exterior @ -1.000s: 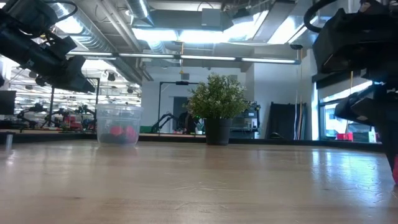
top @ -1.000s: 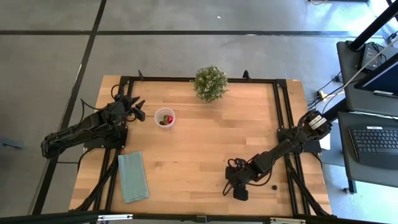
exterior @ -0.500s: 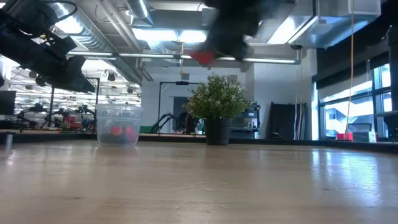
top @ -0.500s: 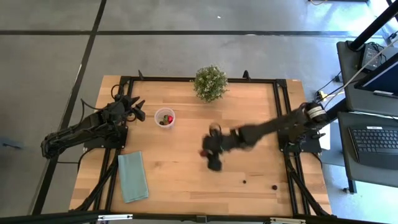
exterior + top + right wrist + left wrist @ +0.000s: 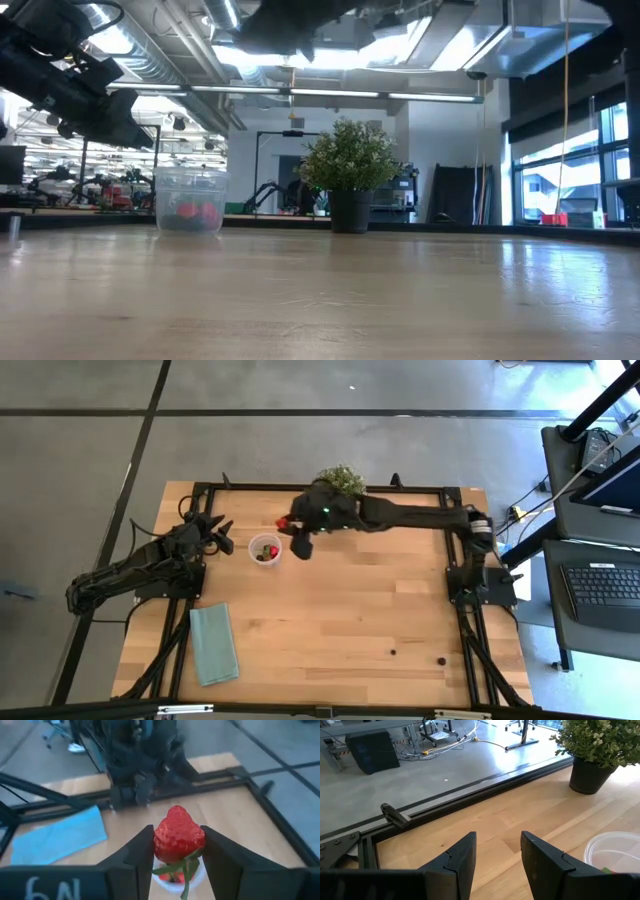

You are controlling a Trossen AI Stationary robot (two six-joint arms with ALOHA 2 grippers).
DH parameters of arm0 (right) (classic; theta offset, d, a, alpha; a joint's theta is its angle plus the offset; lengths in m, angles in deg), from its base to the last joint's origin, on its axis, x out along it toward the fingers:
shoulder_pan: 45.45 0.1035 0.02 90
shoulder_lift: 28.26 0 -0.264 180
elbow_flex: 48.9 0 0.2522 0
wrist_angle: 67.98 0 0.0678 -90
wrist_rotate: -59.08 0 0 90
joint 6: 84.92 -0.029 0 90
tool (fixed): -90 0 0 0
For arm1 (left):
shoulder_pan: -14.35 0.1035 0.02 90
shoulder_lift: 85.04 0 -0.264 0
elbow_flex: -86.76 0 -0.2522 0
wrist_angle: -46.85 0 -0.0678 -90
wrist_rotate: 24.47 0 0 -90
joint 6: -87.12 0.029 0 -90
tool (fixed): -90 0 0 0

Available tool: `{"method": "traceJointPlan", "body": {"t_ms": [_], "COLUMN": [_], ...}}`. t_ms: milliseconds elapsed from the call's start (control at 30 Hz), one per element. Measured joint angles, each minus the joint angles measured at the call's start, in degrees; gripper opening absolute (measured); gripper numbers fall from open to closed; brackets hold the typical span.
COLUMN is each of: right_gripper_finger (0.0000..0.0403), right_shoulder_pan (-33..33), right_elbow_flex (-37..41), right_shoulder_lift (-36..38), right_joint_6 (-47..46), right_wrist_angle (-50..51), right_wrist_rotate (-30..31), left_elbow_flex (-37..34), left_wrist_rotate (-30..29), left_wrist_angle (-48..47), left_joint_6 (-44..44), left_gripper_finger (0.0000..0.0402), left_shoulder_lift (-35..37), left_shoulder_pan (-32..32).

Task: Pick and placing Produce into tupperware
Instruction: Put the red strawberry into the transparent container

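At the left edge of the tabletop (image 5: 330, 610), the left arm rests low with its gripper (image 5: 218, 532) just left of the cup, apart from it. Its fingers (image 5: 462, 857) stand spread with nothing between them, pointing toward the back rail of the tabletop.

A teal cloth (image 5: 214, 644) lies flat near the front left corner, its long axis running front to back.

The cup (image 5: 265, 549) stands upright on the tabletop's back left part. In it lie a few pieces of produce, red and dark; in the low view red shows through its clear wall (image 5: 190, 213).

Just right of the cup and above it hangs the right gripper (image 5: 293, 530), its arm stretched across from the right side, passing in front of the plant (image 5: 342, 477). Its fingers (image 5: 142, 851) pinch a strawberry (image 5: 178, 836) by its two sides. The berry's long axis runs along the fingers: the pointed tip faces away from the wrist, and the green leaves and stalk face back toward it. In the right wrist view the cup's white rim shows just beneath the berry, with the left arm and the cloth beyond.

Far to the right, near the front right corner, two small dark berries (image 5: 392, 653) (image 5: 441, 658) lie on the wood, well apart from the cup.
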Motion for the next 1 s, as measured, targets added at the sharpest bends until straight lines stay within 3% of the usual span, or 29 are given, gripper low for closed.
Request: {"method": "traceJointPlan", "body": {"t_ms": [233, 433, 1000], "right_gripper_finger": [0.0148, 0.0148, 0.0156], "right_shoulder_pan": [-0.5, -0.6, -1.4], "right_elbow_flex": [-10.8, -15.5, -15.5], "right_shoulder_lift": [-13.1, -22.0, -28.4], "right_joint_6": [0.0, 0.0, 0.4], "right_wrist_angle": [1.3, 1.2, 0.1], "right_wrist_rotate": [-1.8, -2.2, -2.1], "left_elbow_flex": [0.0, 0.0, 0.0], "left_wrist_rotate": [0.0, 0.4, 0.9], "left_wrist_angle": [0.0, 0.0, -0.1], "left_joint_6": [0.0, 0.0, 0.1], "left_gripper_finger": [0.0145, 0.0145, 0.0145], "left_shoulder_lift": [0.0, 0.0, 0.0], "left_shoulder_pan": [0.0, 0.0, 0.0]}}
